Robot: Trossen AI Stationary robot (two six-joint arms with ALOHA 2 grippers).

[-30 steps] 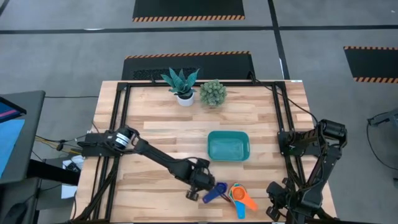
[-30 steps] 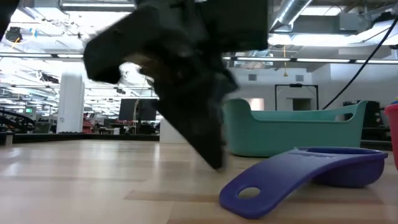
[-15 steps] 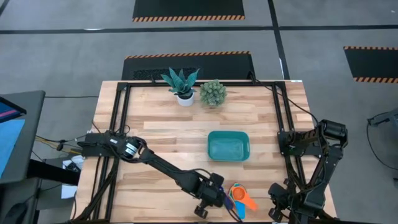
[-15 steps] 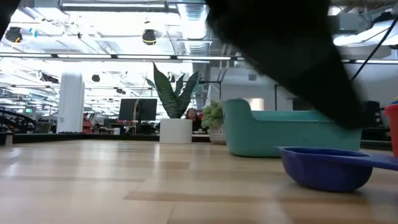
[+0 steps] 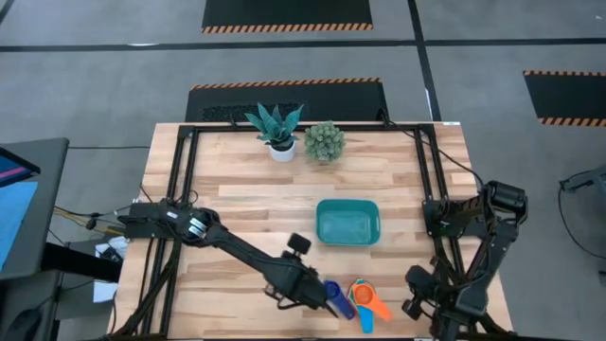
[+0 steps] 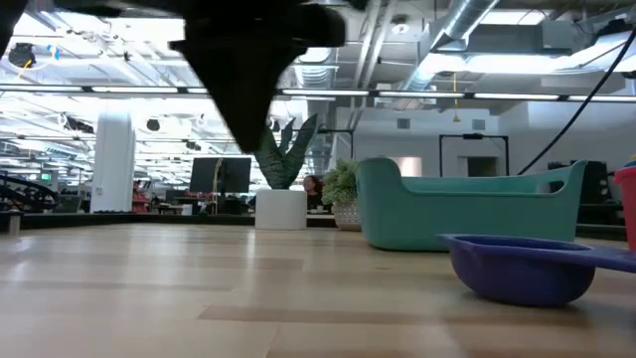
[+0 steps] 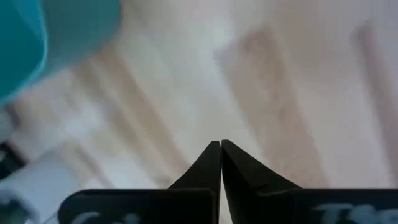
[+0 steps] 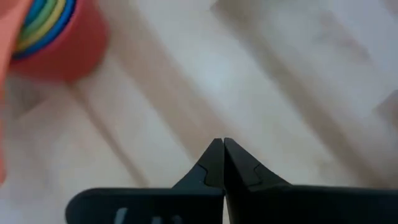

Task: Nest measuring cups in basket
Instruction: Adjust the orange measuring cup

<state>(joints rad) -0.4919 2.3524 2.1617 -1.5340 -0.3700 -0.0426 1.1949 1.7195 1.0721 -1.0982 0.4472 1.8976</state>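
At the high view's bottom edge, the measuring cups [image 5: 358, 299] lay nested on the surface but for the dark blue one, the left gripper [image 5: 325, 301] beside them, the right gripper [image 5: 418, 305] moving, both fingers closed, empty. Above, the basket [image 5: 347, 222] held nothing; transfer remained.

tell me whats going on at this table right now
A two-armed robot is tidying measuring cups. The left gripper is shut and empty, low over the table's front edge beside the dark blue cup. That cup lies apart from the orange stack of nested cups just to its right. The teal basket sits further back with nothing in it. The right gripper, also shut and empty, moves near the table's front right corner. Two potted plants stand at the back.
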